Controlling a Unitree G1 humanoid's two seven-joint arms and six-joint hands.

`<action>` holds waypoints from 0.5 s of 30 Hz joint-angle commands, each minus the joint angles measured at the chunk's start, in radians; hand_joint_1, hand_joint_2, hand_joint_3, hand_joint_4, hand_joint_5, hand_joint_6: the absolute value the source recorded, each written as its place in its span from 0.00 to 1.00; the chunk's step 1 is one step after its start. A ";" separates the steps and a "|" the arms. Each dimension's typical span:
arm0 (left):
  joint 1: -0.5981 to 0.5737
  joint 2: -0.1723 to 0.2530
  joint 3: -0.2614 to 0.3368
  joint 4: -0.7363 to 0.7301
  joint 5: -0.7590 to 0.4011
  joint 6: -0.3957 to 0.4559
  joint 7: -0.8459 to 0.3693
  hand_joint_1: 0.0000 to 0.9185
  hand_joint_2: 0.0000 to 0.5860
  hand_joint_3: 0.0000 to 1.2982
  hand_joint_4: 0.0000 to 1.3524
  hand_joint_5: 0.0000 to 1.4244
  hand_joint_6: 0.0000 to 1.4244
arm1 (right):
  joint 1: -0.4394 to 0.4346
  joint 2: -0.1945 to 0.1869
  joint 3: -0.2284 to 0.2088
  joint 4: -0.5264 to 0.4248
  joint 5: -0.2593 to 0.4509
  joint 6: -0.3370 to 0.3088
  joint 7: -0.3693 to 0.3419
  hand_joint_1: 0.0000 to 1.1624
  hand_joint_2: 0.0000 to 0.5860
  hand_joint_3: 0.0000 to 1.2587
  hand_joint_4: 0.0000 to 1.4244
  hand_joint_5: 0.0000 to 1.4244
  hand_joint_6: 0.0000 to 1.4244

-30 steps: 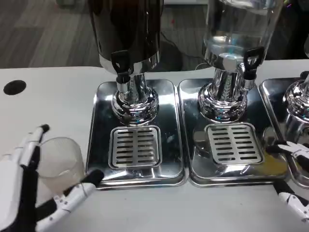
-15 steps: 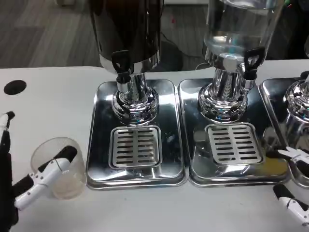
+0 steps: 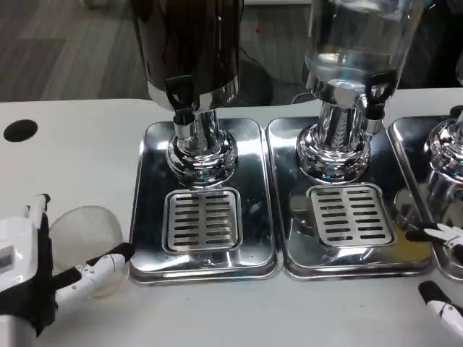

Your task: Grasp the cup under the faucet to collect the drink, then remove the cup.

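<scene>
A clear plastic cup stands on the white table just left of the left steel tray, away from the dark dispenser's faucet and its drip grate. My left hand is open beside the cup: its fingers lie along the left wall and the thumb crosses the front to the right side. My right hand sits at the lower right edge with fingers apart, holding nothing; most of it is cut off by the frame.
A clear dispenser with its own faucet stands on the middle tray; a third dispenser base is at the far right. A black hole marks the table at the left.
My left hand shifted sideways beside the cup, staying open, thumb now low across its front. The cup has stayed in place. The right hand barely moved.
</scene>
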 commanded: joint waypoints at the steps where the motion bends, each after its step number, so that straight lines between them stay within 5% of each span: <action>1: -0.028 0.019 -0.036 0.063 0.049 0.023 -0.025 0.11 0.07 0.05 0.03 0.18 0.41 | 0.002 -0.015 -0.007 0.011 0.005 -0.027 0.011 0.40 0.66 0.20 0.10 0.07 0.01; 15: -0.042 0.010 -0.136 0.102 0.116 0.026 0.141 0.25 0.19 0.25 0.26 0.40 0.59 | 0.020 -0.019 -0.021 0.068 0.019 -0.071 0.013 0.40 0.66 0.20 0.10 0.07 0.01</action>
